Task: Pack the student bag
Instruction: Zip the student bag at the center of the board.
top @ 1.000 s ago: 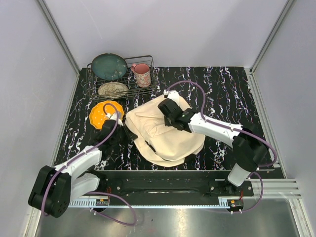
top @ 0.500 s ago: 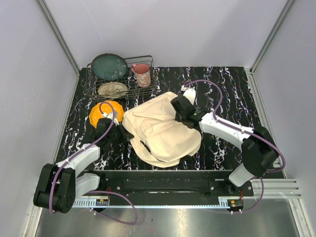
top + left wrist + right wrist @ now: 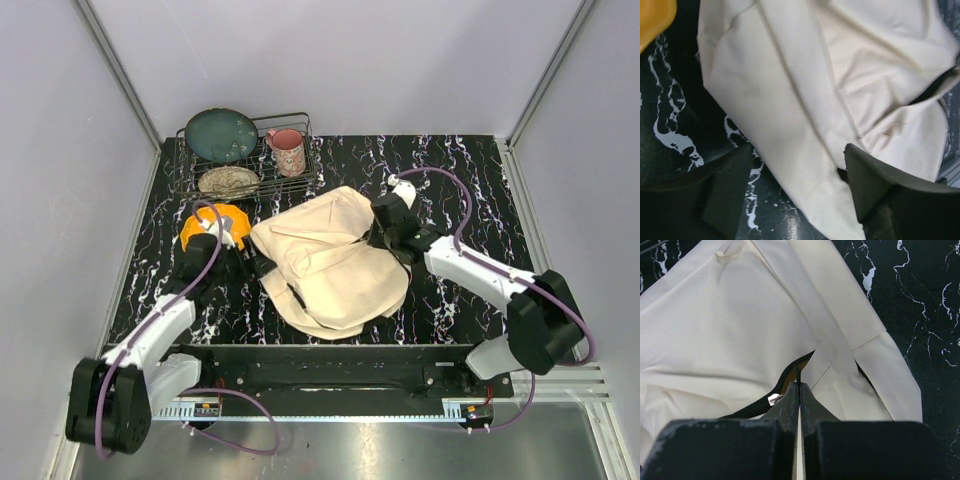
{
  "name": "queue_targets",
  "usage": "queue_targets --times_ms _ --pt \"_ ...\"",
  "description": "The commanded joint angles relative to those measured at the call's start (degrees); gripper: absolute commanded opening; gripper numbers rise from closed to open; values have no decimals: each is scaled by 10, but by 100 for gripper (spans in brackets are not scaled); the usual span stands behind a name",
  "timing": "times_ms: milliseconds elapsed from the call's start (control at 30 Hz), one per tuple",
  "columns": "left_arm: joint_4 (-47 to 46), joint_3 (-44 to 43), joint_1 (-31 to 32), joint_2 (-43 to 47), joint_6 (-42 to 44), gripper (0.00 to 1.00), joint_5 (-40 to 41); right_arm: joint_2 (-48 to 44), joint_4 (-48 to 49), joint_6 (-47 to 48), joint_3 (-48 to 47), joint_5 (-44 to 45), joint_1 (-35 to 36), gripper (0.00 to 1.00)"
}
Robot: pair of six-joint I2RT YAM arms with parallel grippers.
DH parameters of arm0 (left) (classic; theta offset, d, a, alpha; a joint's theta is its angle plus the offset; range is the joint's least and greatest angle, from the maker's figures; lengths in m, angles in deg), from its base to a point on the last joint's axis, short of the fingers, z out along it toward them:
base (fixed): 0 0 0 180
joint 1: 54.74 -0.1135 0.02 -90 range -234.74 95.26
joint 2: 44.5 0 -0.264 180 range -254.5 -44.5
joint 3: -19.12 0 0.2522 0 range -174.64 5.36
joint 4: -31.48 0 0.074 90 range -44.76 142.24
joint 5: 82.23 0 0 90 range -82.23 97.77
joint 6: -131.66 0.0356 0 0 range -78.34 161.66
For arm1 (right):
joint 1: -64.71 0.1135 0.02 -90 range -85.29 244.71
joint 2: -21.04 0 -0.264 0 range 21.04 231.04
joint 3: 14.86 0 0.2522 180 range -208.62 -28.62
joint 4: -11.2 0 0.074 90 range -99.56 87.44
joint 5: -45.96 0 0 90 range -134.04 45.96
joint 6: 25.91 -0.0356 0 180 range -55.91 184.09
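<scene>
Black marbled tabletop [image 3: 470, 190] carries the student bag [image 3: 330, 265] at centre frame. The right claw [image 3: 798, 385] pinches its opening edge, probably to spread it, while the left claw [image 3: 797, 156] gapes astride the lower-left border.

The table [image 3: 470, 180] has a black top veined with white and pale pink streaks, like marble. Plain pale grey panels enclose it on three sides: a back wall [image 3: 340, 60], a left wall [image 3: 50, 200] and a right wall [image 3: 600, 200]. Slim aluminium posts [image 3: 120, 75] run along the two far corners where the panels meet. A wire rack [image 3: 314, 165] stands at the table's far left corner. Along the near edge lies a black mounting plate [image 3: 330, 365], then a toothed metal rail [image 3: 330, 411], and nearest the camera a brushed steel surface [image 3: 380, 450]. The light is soft and even, with only faint shadows.
</scene>
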Motion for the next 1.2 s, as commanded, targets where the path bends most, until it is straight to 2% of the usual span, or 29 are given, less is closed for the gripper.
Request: queue_targets --times_ms 0,67,133,200,267,367,667,967,1000,1067,1133,1167 --pt "13 -69 29 99 35 88 20 -60 21 1 25 -21 2 0" --pt "-2 -82 70 129 68 92 42 -65 23 4 28 -29 11 0" --pt "-18 -107 104 118 115 95 51 -62 25 5 29 -34 18 0" --pt "-41 -142 155 86 150 95 44 -56 25 4 26 -33 24 0" --pt "-42 -173 202 21 207 91 30 -51 25 4 20 -31 26 0" --pt "-37 -223 237 -59 265 89 22 -52 19 6 12 -35 26 0" --pt "-32 -281 256 -188 325 87 -2 -94 9 1 11 -40 26 0" --pt "23 -320 290 -282 327 82 64 -99 -1 8 3 -37 26 0" --pt "29 -328 290 -286 324 80 70 -98 -2 9 1 -38 26 0" --pt "34 -332 291 -292 316 63 69 -96 -3 10 0 -37 26 0" --pt "32 -327 291 -285 307 44 70 -94 -3 11 -1 -32 26 0" --pt "33 -324 293 -281 305 26 73 -91 -3 12 -1 -30 26 0"
